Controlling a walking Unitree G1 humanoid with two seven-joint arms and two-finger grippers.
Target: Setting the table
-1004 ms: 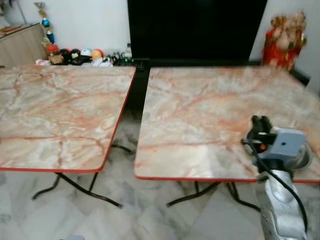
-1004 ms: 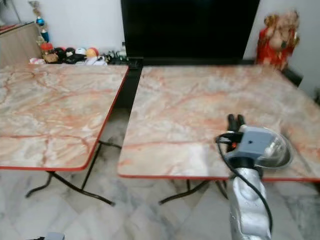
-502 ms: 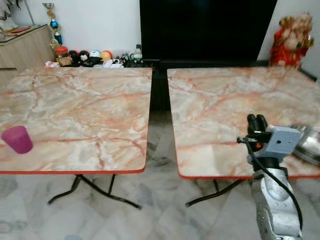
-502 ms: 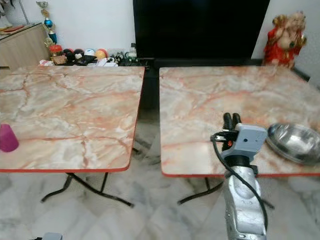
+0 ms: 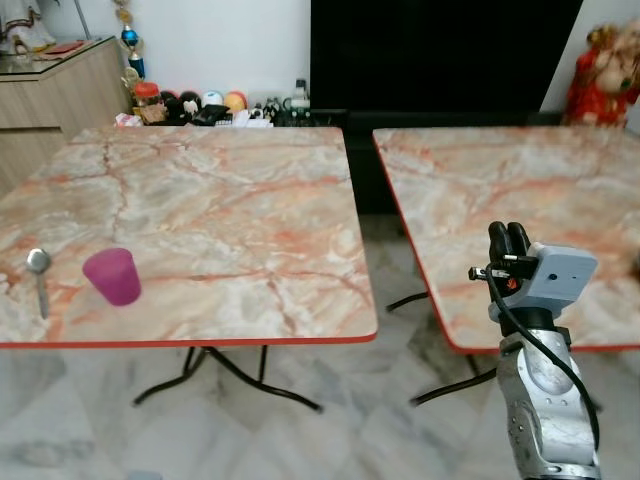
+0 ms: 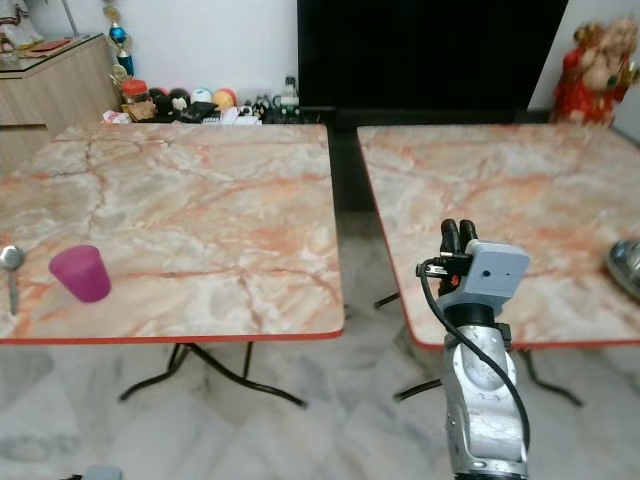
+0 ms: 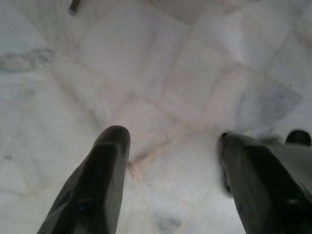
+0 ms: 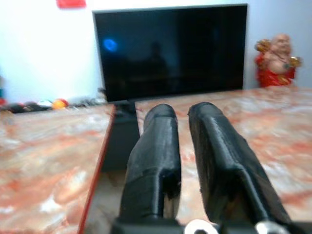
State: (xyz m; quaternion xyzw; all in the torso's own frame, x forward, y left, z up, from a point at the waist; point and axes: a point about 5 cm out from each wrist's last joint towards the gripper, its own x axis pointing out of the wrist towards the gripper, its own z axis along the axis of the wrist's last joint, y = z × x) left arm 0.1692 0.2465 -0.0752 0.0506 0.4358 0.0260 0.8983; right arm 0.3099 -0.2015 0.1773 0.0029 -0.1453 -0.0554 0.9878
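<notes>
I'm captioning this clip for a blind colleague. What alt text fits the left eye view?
Two marble-patterned tables stand side by side with a gap between them, in front of a dark TV. A pink cup and a spoon sit near the left table's front edge. The right tool, fingers together, is raised over the right table's front edge.

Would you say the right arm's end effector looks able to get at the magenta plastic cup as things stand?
Probably not yet. The right end effector is raised by the right-hand marble table, while the magenta plastic cup stands far across the left-hand marble table, beside a metal spoon.
</notes>
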